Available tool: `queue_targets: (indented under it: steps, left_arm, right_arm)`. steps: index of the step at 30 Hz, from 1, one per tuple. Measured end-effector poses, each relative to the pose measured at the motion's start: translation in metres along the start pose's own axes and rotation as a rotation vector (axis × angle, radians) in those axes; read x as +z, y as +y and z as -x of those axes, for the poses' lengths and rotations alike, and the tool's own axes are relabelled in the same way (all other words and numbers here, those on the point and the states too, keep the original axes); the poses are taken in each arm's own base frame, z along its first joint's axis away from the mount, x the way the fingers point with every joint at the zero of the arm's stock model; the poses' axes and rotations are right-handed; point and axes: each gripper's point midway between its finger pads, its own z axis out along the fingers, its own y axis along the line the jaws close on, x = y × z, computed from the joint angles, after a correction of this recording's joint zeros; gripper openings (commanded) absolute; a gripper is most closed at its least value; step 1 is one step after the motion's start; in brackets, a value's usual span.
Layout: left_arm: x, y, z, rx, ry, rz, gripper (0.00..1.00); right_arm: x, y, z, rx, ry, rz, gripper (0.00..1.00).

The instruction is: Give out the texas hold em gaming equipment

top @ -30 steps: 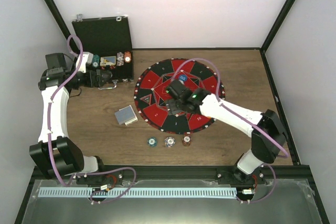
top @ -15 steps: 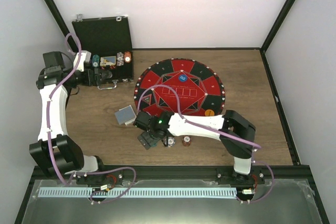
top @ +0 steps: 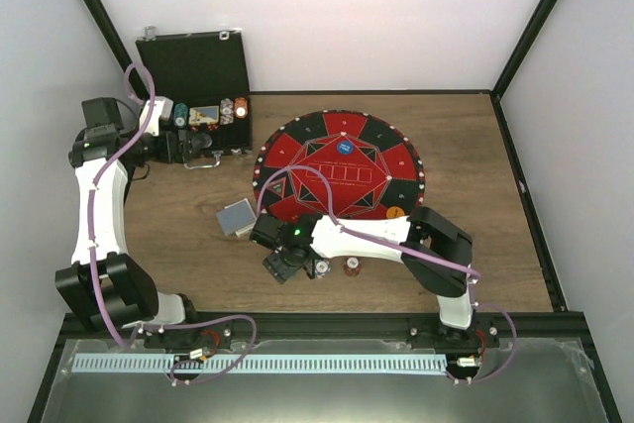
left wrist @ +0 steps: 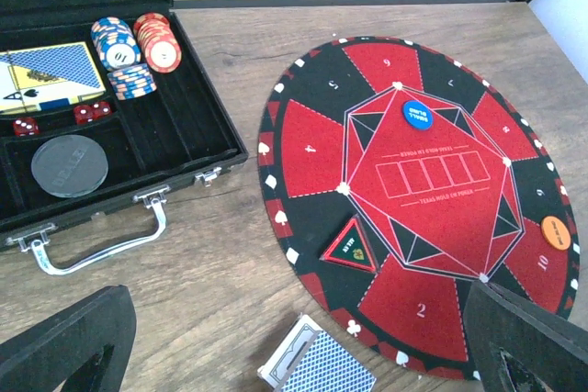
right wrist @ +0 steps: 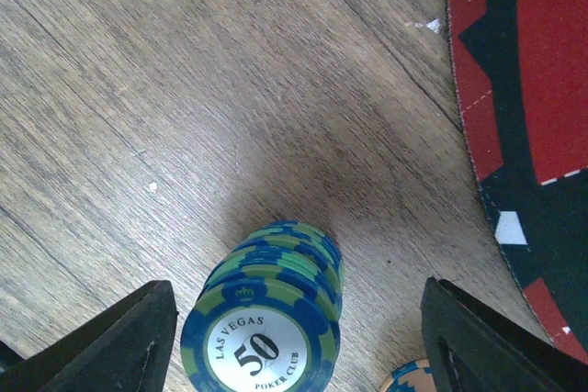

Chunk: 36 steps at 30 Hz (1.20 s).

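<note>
R gripper point(right wrist: 296, 319) jaws apart, straddling green chip stack point(right wrist: 260, 341) on table point(right wrist: 184, 89), near mat point(right wrist: 542, 89) edge. L gripper point(left wrist: 294, 341) gaping wide by black case point(left wrist: 197, 126).

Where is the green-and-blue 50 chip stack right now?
In the right wrist view, the green-and-blue chip stack stands on bare wood between the spread fingers of the right hand, just left of the round mat.
</note>
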Motion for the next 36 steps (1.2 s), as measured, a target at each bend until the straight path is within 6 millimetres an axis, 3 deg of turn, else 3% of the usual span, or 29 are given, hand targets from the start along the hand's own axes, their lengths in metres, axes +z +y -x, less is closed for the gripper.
queue_targets:
  steps: [8,14,27,32,36]
  left_arm:
    - [-0.003,0.003,0.001,0.011,-0.004,0.033,1.0]
    - [-0.003,0.005,0.001,0.012,-0.001,0.047,1.0]
    - [-0.004,0.004,-0.001,0.023,0.003,0.044,1.0]
    - [-0.003,0.003,-0.004,0.024,0.01,0.036,1.0]
    - [-0.002,0.002,-0.006,0.025,0.017,0.03,1.0]
  right_arm:
    - [0.004,0.002,0.0,-0.005,0.002,0.0,0.7]
    - [0.013,0.001,-0.004,-0.007,0.023,-0.009,0.61]
    - [0.013,0.002,-0.003,0.003,0.017,-0.008,0.4]
    - [0.013,0.002,-0.003,0.004,0.017,-0.007,0.4]
    - [0.013,0.002,-0.004,0.003,0.022,-0.008,0.53]
